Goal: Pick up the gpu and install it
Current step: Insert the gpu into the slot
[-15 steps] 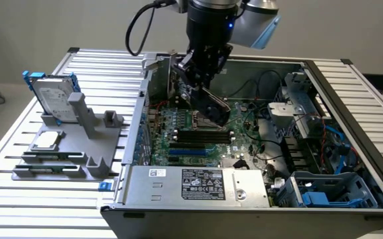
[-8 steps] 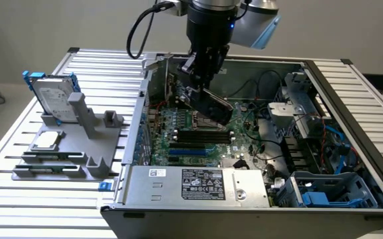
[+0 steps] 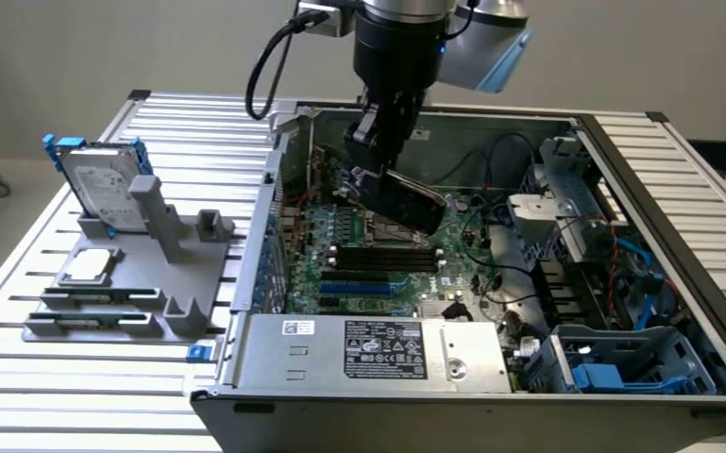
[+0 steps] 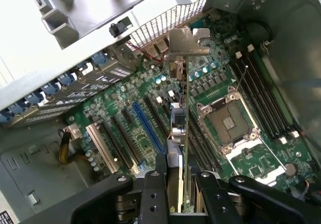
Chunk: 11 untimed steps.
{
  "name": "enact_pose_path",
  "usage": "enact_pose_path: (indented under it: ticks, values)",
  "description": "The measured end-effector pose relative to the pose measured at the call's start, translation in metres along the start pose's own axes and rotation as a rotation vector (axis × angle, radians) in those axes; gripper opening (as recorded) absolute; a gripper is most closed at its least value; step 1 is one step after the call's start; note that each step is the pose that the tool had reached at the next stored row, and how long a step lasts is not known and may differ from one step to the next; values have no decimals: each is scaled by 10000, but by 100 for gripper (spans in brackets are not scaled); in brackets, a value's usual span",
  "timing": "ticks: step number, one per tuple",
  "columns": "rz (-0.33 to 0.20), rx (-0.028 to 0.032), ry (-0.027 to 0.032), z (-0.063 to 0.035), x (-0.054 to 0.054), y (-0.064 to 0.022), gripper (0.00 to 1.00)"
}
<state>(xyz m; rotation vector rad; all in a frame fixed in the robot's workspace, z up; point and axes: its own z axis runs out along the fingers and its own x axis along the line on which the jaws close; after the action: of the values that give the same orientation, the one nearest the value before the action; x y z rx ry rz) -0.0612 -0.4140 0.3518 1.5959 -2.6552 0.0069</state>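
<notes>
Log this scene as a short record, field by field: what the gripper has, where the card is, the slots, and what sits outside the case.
gripper: shut on the gpu
gpu pose: tilted, above the motherboard, apparently not in a slot
location: inside the open computer case
end bracket: silver, toward the perforated case wall
blue slot: empty
outside case: hard drive upright in grey holder, exterior view's left

Robotics lab, slatted aluminium table (image 3: 73, 396), opened computer case (image 3: 464, 422), parts fixture (image 3: 174, 283)
</notes>
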Motion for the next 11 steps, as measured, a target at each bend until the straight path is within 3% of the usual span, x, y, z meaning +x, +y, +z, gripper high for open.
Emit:
enact_pose_path:
  ticks: [11]
  values:
    - [-1993,79,37,32,-1,0,27]
